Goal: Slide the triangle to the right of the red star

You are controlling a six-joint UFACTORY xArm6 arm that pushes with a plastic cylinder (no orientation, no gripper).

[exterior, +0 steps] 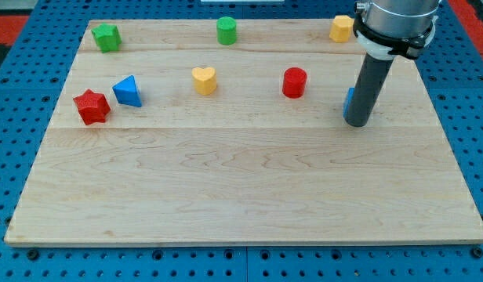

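Observation:
The blue triangle lies at the left of the wooden board, just right of and slightly above the red star; the two are close, with a small gap. My tip rests on the board at the right side, far from both. A blue block is mostly hidden behind the rod, touching or nearly touching it; its shape cannot be made out.
A yellow heart and a red cylinder lie in the middle row. A green star-like block, a green cylinder and a yellow hexagon lie along the top edge. The board sits on a blue pegboard.

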